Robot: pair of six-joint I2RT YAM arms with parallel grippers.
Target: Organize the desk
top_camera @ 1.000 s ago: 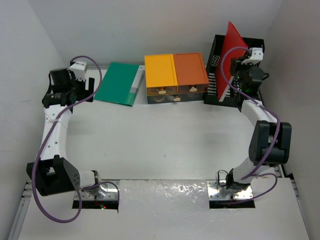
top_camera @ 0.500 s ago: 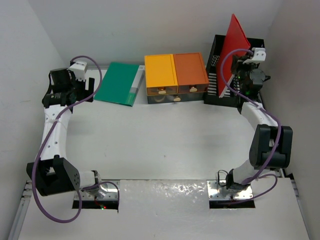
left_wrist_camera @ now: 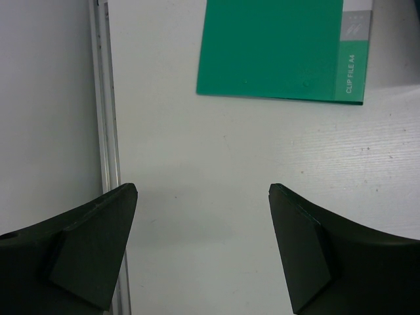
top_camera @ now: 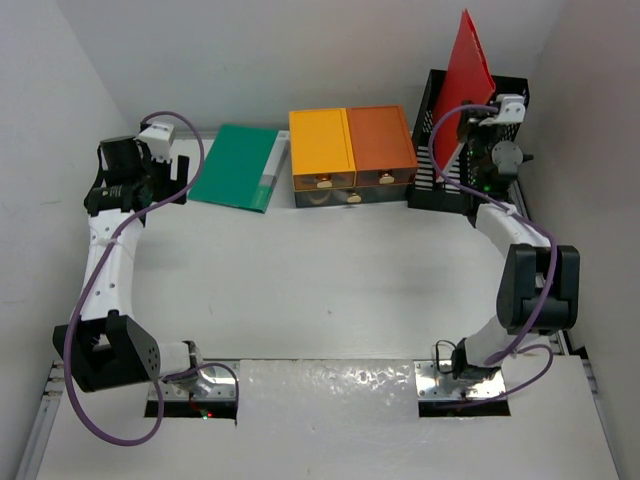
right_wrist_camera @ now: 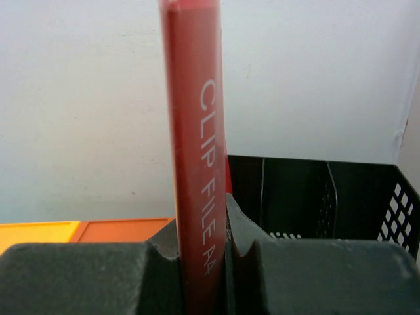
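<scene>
Left fingers [left_wrist_camera: 92, 252] spread above flat white desk [left_wrist_camera: 216, 203], grey rail [left_wrist_camera: 105, 131] alongside

There are two clip files, the green clip file [top_camera: 235, 166] and the red clip file [top_camera: 470, 62]. There is also one drawer box [top_camera: 350, 140], whose top is in two halves, one yellow and one orange, and one black mesh file rack [top_camera: 441, 88], all on a single white worktop [top_camera: 320, 280]. Two robot arms, the left arm [top_camera: 105, 260] and the right arm [top_camera: 530, 285], carry one tool each, the left tool [left_wrist_camera: 203, 190] and the right tool [right_wrist_camera: 202, 216], and one purple cable each, the left cable [top_camera: 70, 350] and the right cable [top_camera: 445, 120].
</scene>
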